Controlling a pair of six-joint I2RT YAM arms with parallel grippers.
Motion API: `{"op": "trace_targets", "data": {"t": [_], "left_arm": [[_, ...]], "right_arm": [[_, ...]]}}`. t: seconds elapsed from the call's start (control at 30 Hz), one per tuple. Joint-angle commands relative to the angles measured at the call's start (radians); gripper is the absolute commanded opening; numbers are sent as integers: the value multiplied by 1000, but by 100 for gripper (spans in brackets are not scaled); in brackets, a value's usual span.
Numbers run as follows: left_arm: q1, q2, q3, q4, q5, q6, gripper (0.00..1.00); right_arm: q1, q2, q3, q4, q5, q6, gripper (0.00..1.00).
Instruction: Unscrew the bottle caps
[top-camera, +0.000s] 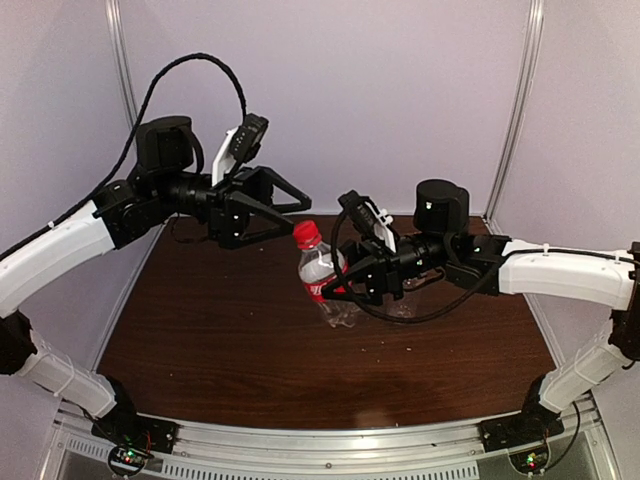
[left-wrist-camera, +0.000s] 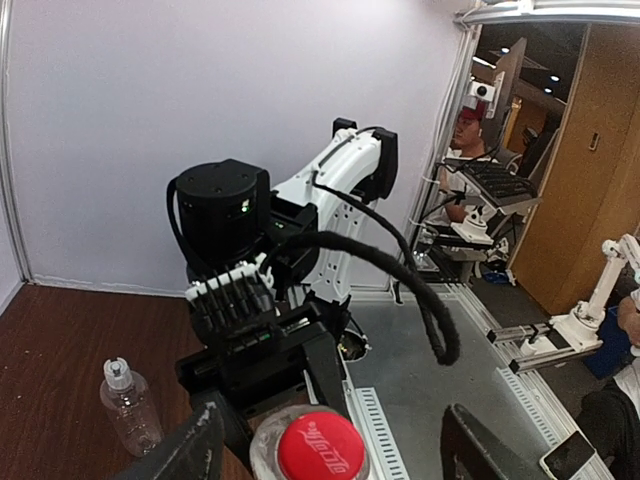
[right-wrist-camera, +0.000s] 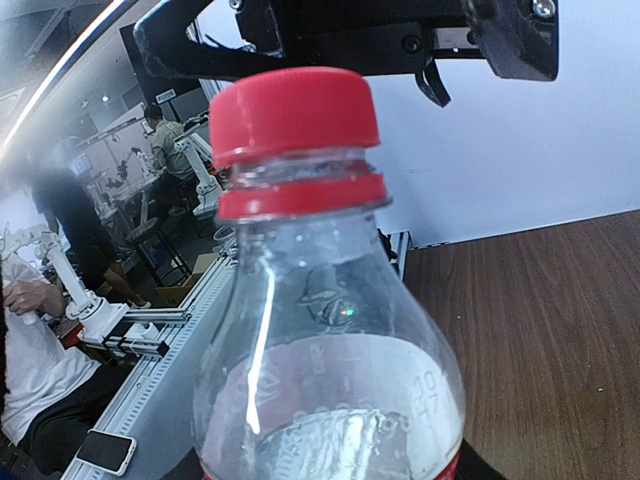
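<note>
The small clear bottle with a red label is held upright above the table, my right gripper shut on its body. In the right wrist view the bottle fills the frame and hides the fingers. Its red cap sits on the neck. My left gripper is open at cap height. In the left wrist view the red cap lies between the two fingers, with a gap on each side. The wider bottle with a white cap stands on the table.
The brown table is walled by pale panels at the back and sides. The wider bottle stands just behind my right gripper. A black cable loops under the right wrist. An aluminium rail runs along the near edge.
</note>
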Motion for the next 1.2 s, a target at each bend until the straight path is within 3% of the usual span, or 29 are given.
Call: {"op": "trace_targets", "data": {"t": [0.0,0.57,1.17], "left_arm": [[3,6,11,62,76,22,75],[-9,21,-30,69,45,27,62],[-11,37,-31,77,-14,7,25]], "right_arm": [[-2,12,38,56,-39,26,26],[-3,21,40,92,-38,56,26],[-6,14,42,13,51,13,24]]}}
